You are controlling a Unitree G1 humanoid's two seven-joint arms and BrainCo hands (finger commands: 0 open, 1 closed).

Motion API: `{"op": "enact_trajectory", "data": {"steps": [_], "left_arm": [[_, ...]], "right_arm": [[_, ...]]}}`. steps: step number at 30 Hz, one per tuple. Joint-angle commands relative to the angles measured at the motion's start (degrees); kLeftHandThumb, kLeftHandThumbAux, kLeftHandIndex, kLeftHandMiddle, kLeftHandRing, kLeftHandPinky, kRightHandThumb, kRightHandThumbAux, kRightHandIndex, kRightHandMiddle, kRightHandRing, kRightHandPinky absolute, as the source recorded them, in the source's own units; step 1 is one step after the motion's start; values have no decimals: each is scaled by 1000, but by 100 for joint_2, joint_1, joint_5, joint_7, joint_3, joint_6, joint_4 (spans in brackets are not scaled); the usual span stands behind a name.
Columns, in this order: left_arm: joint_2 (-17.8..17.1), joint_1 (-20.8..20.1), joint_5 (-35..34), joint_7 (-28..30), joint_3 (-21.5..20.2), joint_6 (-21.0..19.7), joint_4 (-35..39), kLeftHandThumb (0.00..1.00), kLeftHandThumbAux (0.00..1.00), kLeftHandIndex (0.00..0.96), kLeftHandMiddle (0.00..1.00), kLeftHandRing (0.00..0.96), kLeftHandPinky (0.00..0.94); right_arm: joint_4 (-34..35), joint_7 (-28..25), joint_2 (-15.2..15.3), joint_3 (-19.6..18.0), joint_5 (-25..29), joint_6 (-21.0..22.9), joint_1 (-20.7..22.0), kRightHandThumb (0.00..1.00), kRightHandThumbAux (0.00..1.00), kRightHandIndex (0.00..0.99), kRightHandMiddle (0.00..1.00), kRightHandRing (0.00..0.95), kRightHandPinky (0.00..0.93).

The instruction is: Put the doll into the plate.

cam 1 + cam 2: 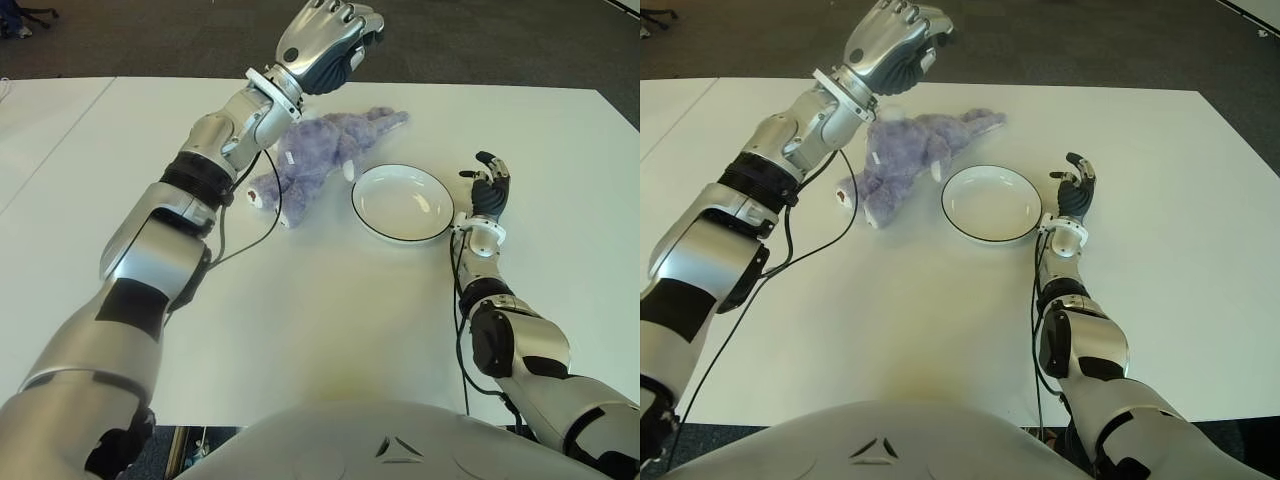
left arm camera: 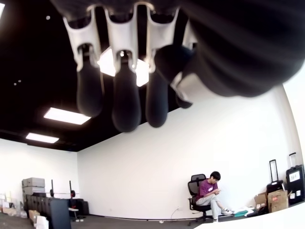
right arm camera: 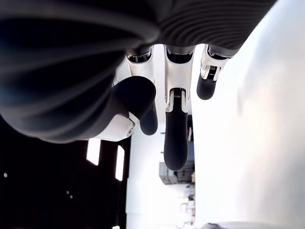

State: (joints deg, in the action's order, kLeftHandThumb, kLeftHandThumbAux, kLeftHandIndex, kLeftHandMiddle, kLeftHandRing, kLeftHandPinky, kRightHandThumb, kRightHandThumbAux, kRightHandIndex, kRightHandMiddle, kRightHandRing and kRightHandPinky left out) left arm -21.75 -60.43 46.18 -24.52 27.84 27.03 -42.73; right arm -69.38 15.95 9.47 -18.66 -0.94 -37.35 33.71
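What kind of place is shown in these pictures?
Probably an office or lab workspace: a white table on dark carpet, ceiling light panels, stacked boxes, and a person seated in an office chair.

My soft purple doll [image 1: 322,150] has white paws. The round white plate [image 1: 402,203] has a thin black rim. My table [image 1: 330,320] is white.
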Motion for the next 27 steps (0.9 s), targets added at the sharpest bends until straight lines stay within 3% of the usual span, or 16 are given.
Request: {"op": "enact_trajectory", "data": {"steps": [1, 13, 14, 15, 16, 17, 18, 19, 21, 23, 27], "left_arm": [[-18, -34, 36, 211, -15, 2, 245, 855, 652, 431, 576, 608, 557], [-433, 592, -113, 289, -114, 207, 288, 853, 652, 427, 561, 587, 528], [-526, 723, -132, 418, -113, 193, 348, 851, 653, 424, 549, 561, 493], [-595, 818, -146, 516, -112, 182, 395, 740, 685, 411, 308, 344, 348], [-682, 922, -144, 729, -93, 102, 500, 722, 690, 408, 267, 307, 323], [-733, 983, -141, 880, -81, 39, 580, 583, 525, 177, 109, 136, 201], [-815, 1055, -95, 1127, -42, -79, 693, 546, 483, 118, 69, 92, 170], [-872, 1109, -62, 1305, -20, -163, 780, 500, 445, 33, 17, 23, 78], [-1015, 1201, 47, 1872, 47, -440, 1044, 442, 401, 4, 1, 2, 22], [-1093, 1265, 112, 2271, 70, -654, 1252, 446, 335, 0, 0, 0, 43], [-1185, 1354, 219, 2871, 87, -1008, 1569, 368, 319, 0, 0, 0, 0]], "right_arm": [[-837, -48, -764, 7, 10, 611, -1149, 1000, 656, 260, 236, 462, 61], [-833, -170, -799, -106, 121, 617, -1146, 1000, 655, 259, 239, 463, 56], [-833, -178, -802, -114, 126, 620, -1142, 1000, 655, 258, 239, 463, 51], [-833, -184, -805, -120, 129, 622, -1140, 1000, 656, 257, 239, 463, 53], [-833, -197, -807, -125, 134, 621, -1138, 1000, 656, 256, 239, 463, 53], [-833, -206, -808, -128, 136, 621, -1137, 1000, 656, 256, 239, 463, 54], [-832, -223, -810, -131, 139, 618, -1135, 1000, 656, 256, 239, 463, 54], [-832, -236, -811, -133, 141, 616, -1134, 1000, 656, 256, 239, 463, 53], [-834, -285, -811, -145, 152, 618, -1133, 1000, 656, 255, 239, 462, 48], [-835, -314, -810, -158, 163, 628, -1130, 1000, 656, 252, 239, 462, 50], [-838, -352, -810, -186, 184, 654, -1123, 1000, 656, 250, 238, 462, 51]]}}
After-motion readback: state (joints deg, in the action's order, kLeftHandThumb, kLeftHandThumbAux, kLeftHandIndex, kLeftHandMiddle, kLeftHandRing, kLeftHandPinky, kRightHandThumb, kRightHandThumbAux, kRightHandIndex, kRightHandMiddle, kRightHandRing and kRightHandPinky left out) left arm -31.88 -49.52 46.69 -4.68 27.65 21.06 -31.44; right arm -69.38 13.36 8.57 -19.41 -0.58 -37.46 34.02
